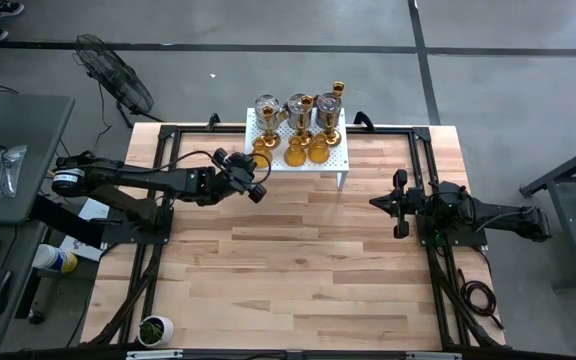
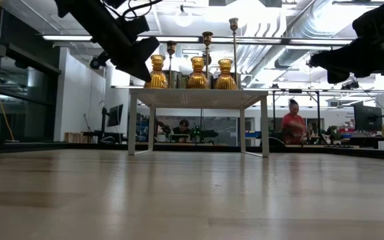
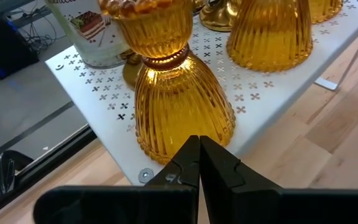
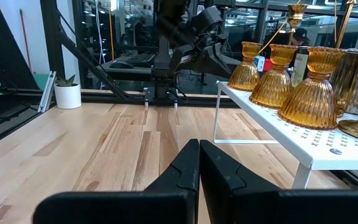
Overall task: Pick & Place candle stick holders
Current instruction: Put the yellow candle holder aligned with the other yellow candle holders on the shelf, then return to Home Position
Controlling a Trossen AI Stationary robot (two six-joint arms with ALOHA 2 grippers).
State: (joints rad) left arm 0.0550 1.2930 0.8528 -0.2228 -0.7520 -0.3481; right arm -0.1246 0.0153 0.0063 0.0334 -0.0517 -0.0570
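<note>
Several candle stick holders stand on a white perforated stand [image 1: 340, 165] at the table's far middle: silver-grey goblets [image 1: 299, 108] at the back, three slim gold ones [image 1: 338, 92], and three amber glass ones [image 2: 197, 72] along the front. My left gripper [image 3: 199, 149] is shut, its tips right at the foot of the left front amber holder [image 3: 179, 106], coming from the stand's near left side. My right gripper [image 4: 199, 149] is shut and waits at the table's right [image 1: 373, 203], pointing level across the table at nothing. My left gripper's shut fingertips [image 3: 188, 152] stand right in front of the ribbed base [image 3: 166, 146] of the left front amber holder, slanting down from the near left. The holder stands upright on the stand. I cannot tell whether the tips touch it.
A small white pot with a green plant [image 1: 154, 328] sits at the near left corner. Bare wood [image 1: 298, 270] fills the middle and near part of the table. Black frame rails [image 1: 158, 200] run along both sides. People [image 2: 292, 127] are in the room behind.
</note>
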